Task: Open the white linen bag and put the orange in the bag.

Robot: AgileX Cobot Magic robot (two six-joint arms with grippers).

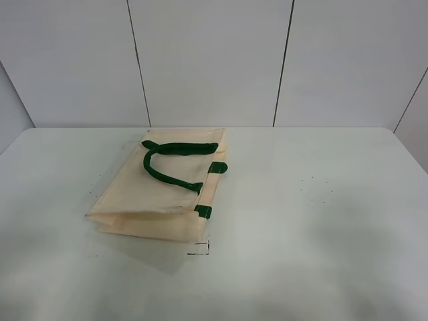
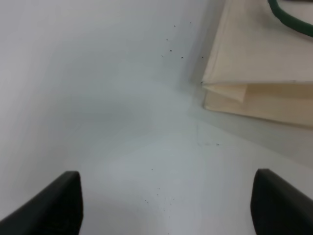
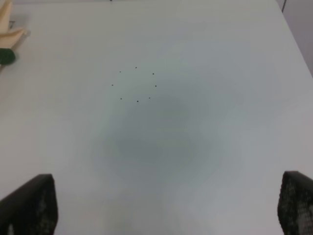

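Left claw [image 2: 166, 208]: fingers set wide apart, holding nothing, poised above bare worktop [image 2: 98, 98]. Ahead of it and off to one side lies a corner of the white linen bag [image 2: 259, 63], apart from the claw with open surface between. The folded gusset at that corner shows as stacked cloth layers. A green strap handle [image 2: 288, 17] crosses the cloth further on.

Right claw [image 3: 166, 208]: fingers likewise spread, empty, over clear worktop marked only by a ring of small dark specks [image 3: 137, 84]. The bag is well away from this claw; only a cloth edge and a green tab [image 3: 7, 56] show at the far side of its view.

From the high camera, neither arm is visible. The bag lies flat and folded shut on the worktop's left half, one handle resting on the upper face and its mouth side, with the green tabs, turned toward the right claw's region. In my judgement this placement suits a two-arm opening: one claw to pin or lift a handle, the other to part the mouth.

The orange is not visible in any view; its position cannot be stated.

Room for movement: the worktop right of the bag is open and unobstructed. The bag's near corner sits well inside the front edge.
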